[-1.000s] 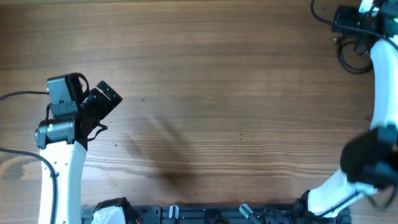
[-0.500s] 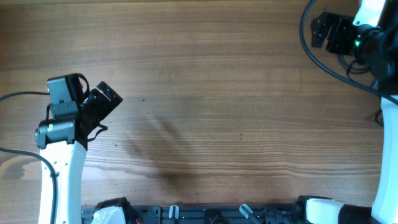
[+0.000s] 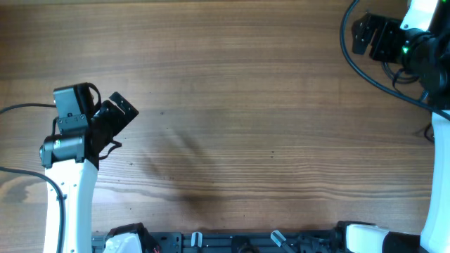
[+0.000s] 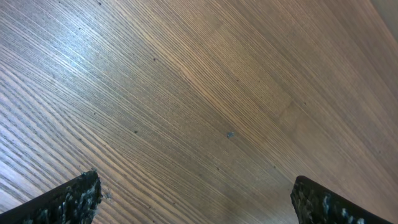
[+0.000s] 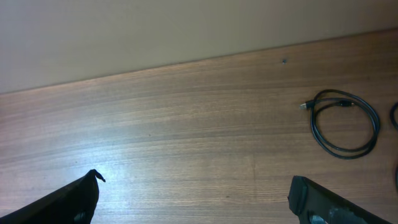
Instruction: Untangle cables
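1. The left tool (image 4: 198, 204) hangs well above bare tabletop (image 4: 205, 93). Its two black fingertips (image 4: 68, 202) sit far apart at the lower corners of the left wrist view, with nothing between them.
2. The right tool (image 5: 198, 200) is spread just as wide and holds nothing. Its dark fingertips (image 5: 336, 202) show at the lower corners of its own view.
3. From overhead, the left tool (image 3: 116, 112) is at the left side of the tabletop (image 3: 246, 105), angled toward the upper right. The right tool (image 3: 367, 34) is in the far right corner, well apart from it, with bare wood grain between them.
4. A thick black wire (image 3: 349, 53) loops beside the right arm, and a green light (image 3: 406, 49) glows on that arm. A dark rail (image 3: 232, 242) runs along the near edge.
5. In the right wrist view, a coiled cable (image 5: 314, 127) lies flat on the tabletop. It is beyond the tool and to its right, well apart from the fingertips, with nothing in the way.
6. The coil is a loose oval whose long axis runs from upper left to lower right. Its plug (image 5: 304, 106) sticks out at the upper left, pointing left.
7. A second cable (image 5: 394, 116) curves in at the right edge, near the coil and cut off by the frame.
8. Beyond the tabletop's far edge stands a pale wall (image 5: 155, 31).
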Motion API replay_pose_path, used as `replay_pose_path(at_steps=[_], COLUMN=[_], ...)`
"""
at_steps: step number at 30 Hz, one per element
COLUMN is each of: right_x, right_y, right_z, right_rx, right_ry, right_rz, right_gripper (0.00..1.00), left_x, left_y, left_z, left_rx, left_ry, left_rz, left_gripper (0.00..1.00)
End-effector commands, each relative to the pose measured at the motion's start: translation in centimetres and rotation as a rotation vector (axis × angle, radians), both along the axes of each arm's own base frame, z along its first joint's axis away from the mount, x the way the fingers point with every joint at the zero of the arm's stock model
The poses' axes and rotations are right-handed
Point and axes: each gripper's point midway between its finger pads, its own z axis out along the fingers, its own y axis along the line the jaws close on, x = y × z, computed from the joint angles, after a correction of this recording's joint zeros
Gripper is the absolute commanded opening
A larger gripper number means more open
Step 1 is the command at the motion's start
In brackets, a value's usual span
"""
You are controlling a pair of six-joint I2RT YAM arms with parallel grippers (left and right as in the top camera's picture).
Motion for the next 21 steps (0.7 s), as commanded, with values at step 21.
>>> replay_pose_path(at_steps=[21], right_x=[-8.7], right_y=[3.8], right_z=[-4.9], right_rx=[0.042], right_ry=[-0.649], right_rz=[0.092], right_gripper=[1.0], left_x=[0.2], left_y=[0.0], left_z=[0.1], left_rx=[-0.001], left_ry=[-0.003], left_rz=[-0.012], left_gripper=[1.0])
